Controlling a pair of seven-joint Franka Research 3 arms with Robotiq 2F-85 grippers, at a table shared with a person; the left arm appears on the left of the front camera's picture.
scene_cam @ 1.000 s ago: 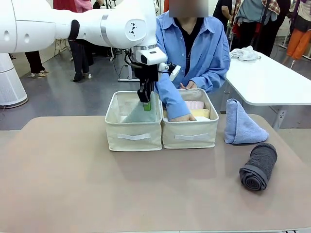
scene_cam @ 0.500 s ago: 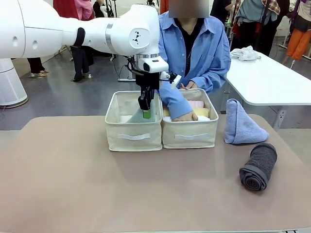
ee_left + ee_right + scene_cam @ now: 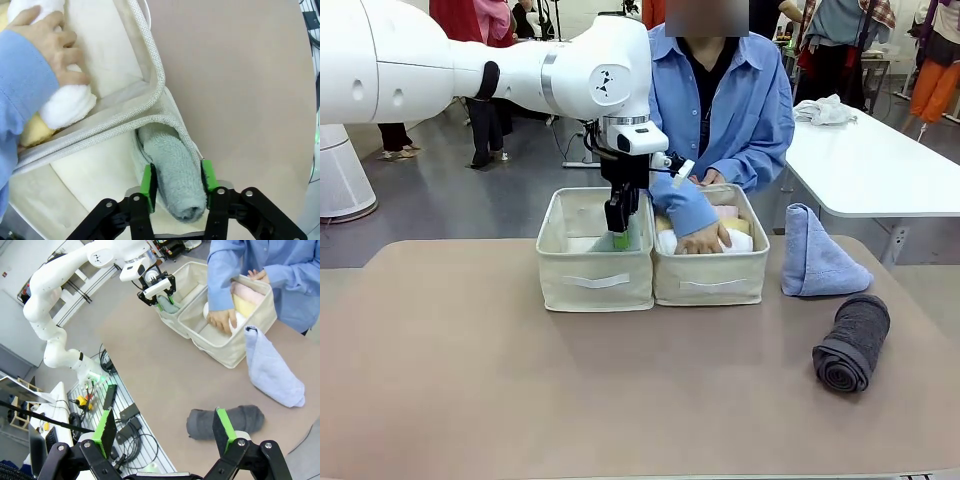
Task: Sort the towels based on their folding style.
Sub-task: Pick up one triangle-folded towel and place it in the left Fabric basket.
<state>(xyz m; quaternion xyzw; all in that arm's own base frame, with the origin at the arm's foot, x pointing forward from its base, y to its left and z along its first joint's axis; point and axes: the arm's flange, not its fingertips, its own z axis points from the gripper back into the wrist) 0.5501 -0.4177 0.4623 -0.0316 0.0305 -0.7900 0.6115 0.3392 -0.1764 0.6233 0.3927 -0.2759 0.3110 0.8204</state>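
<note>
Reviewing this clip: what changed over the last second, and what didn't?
The left gripper lowered the grey-green towel deeper into the left bin, still clamped on it. The person's hand shifted onto the white roll in the right bin. The light blue cone and dark grey roll stayed put on the table.

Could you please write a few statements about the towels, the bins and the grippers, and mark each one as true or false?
1. The left gripper holds the grey-green towel inside the left bin. True.
2. The person's hand rests on a pink towel. False: it rests on the white towel.
3. The dark grey towel lies in the right bin. False: it lies on the table.
4. The right gripper is open. True.
</note>
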